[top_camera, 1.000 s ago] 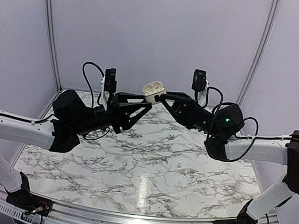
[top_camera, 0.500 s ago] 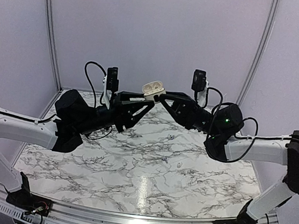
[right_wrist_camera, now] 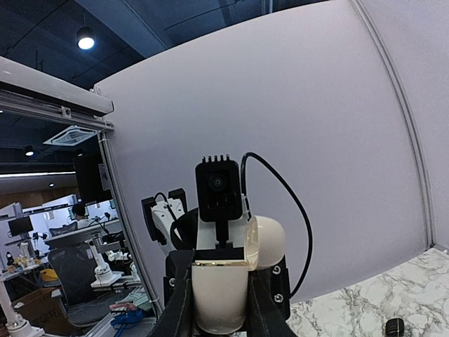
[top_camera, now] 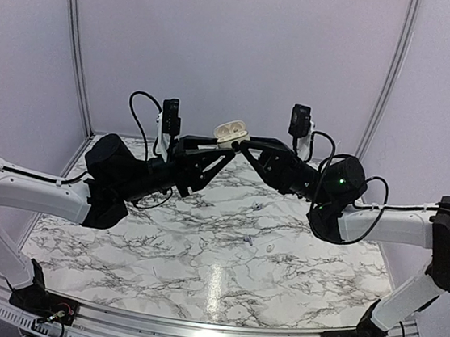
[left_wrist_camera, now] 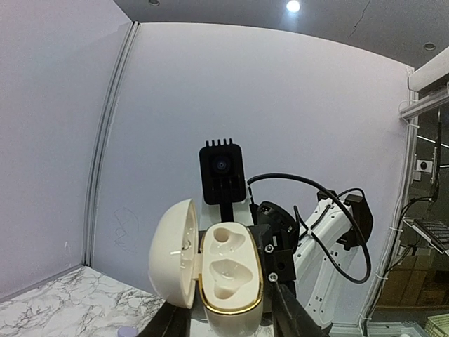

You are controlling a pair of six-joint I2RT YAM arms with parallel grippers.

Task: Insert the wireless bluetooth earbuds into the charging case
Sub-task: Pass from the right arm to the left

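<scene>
A white charging case point(top_camera: 231, 131) with a gold rim is held high above the marble table point(top_camera: 199, 255), between both grippers. Its lid is open and both cavities are empty in the left wrist view point(left_wrist_camera: 230, 270). My right gripper point(top_camera: 242, 144) is shut on the case body point(right_wrist_camera: 219, 295). My left gripper point(top_camera: 225, 154) is open, its fingers point(left_wrist_camera: 289, 317) on either side of the case's lower part. Tiny earbuds lie on the table: a pale speck point(top_camera: 269, 247), another point(top_camera: 258, 207), and a black bud point(right_wrist_camera: 395, 326) in the right wrist view.
A pale lilac rounded thing point(left_wrist_camera: 127, 332) shows at the bottom edge of the left wrist view, partly cut off. Lilac walls enclose the table at the back and sides. A metal rail point(top_camera: 190, 331) runs along the near edge.
My left arm has moved right and up, bringing its fingers closer around the case. The case has stayed still in the right gripper.
</scene>
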